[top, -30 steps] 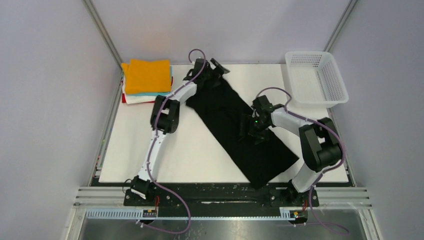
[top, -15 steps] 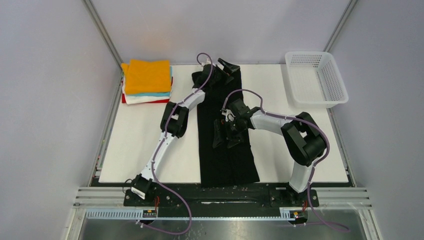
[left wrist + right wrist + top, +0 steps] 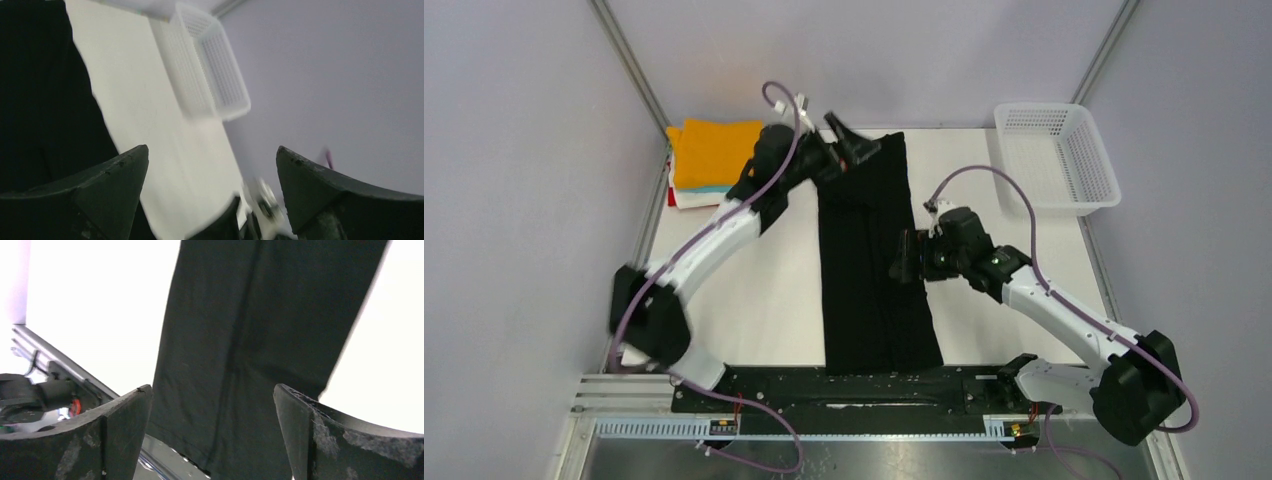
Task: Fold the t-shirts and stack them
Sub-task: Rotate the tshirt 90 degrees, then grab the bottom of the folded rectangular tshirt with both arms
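Observation:
The large black t-shirt [image 3: 869, 250] lies as a long narrow folded strip running from the table's far edge to its near edge. My left gripper [image 3: 848, 150] is open and empty, hovering over the strip's far end; its wrist view [image 3: 212, 148] shows the black cloth [image 3: 40, 100] at the left. My right gripper [image 3: 905, 268] is open and empty just above the strip's right edge at mid-length; its wrist view [image 3: 212, 387] looks down on the black cloth [image 3: 250, 340]. A folded stack, with the orange shirt [image 3: 714, 150] on top of the teal, white and red ones, sits at the back left.
A white mesh basket [image 3: 1054, 155] stands at the back right corner and also shows in the left wrist view [image 3: 210, 65]. The metal rail [image 3: 874, 385] with both arm bases runs along the near edge. Grey walls close in both sides.
The black shirt swung from a diagonal lie to a straight front-to-back strip. Since then the left gripper has risen high and the right gripper has risen less.

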